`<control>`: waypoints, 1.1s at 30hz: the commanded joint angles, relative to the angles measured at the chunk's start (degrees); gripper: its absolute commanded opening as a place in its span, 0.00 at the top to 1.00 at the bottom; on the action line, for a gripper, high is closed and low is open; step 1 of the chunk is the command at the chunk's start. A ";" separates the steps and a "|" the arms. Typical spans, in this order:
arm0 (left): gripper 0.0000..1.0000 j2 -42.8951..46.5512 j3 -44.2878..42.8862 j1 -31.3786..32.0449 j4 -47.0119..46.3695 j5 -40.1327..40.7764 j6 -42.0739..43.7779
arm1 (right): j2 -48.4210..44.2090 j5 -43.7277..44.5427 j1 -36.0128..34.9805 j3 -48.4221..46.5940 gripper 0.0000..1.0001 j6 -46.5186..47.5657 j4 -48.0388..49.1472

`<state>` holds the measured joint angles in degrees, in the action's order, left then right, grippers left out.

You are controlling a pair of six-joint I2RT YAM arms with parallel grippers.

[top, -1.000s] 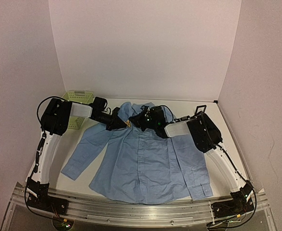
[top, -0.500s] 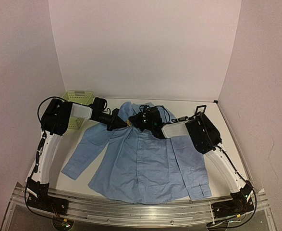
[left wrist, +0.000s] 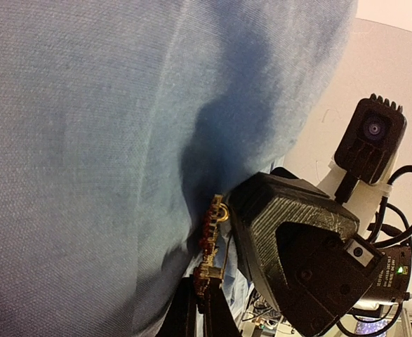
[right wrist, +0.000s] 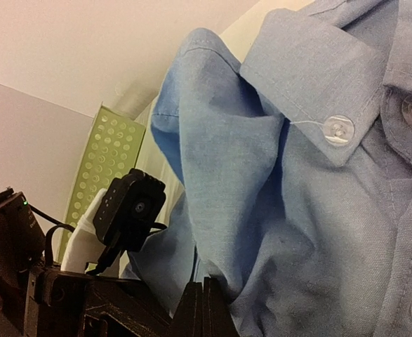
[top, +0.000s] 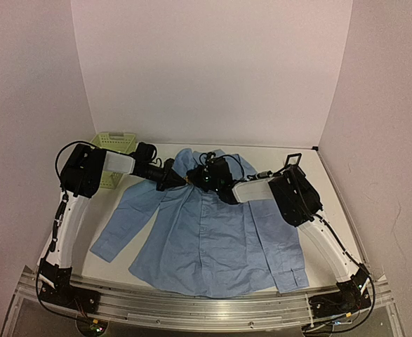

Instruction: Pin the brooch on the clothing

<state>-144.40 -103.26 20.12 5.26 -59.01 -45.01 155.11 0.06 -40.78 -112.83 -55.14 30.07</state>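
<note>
We see both arms stretched inward, meeting mid-frame over the light blue cotton button-up shirt (top: pixel 206 239). Our left gripper (left wrist: pixel 200 312) clenches the tiny orange-red leaf-shaped brooch (left wrist: pixel 209 242) against the fabric. Our right gripper (right wrist: pixel 203 305), fingers closed, seemingly pinches a fold below the collar.

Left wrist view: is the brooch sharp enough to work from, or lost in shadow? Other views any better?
Left wrist: brooch sharp but in the dark shadow on the shirt. Right wrist: shirt crisp, evenly lit, brooch unseen. Top external: brooch too small to resolve.
</note>
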 commanded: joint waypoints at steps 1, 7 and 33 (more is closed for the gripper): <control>1.00 -0.15 -2.65 0.54 -4.88 -3.61 1.08 | 0.46 -0.33 -1.96 1.40 1.00 2.97 -5.98; 1.00 -0.52 -1.83 0.53 -5.00 -3.67 0.88 | -0.31 -0.06 -2.18 4.83 1.00 3.29 -2.33; 1.00 -0.80 -0.66 0.31 -8.40 -6.28 -2.16 | 1.57 3.07 -0.53 8.22 1.00 1.12 2.39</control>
<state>-146.28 -103.13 20.25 -2.56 -63.88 -49.98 152.66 3.01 -41.77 -104.74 -51.87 39.83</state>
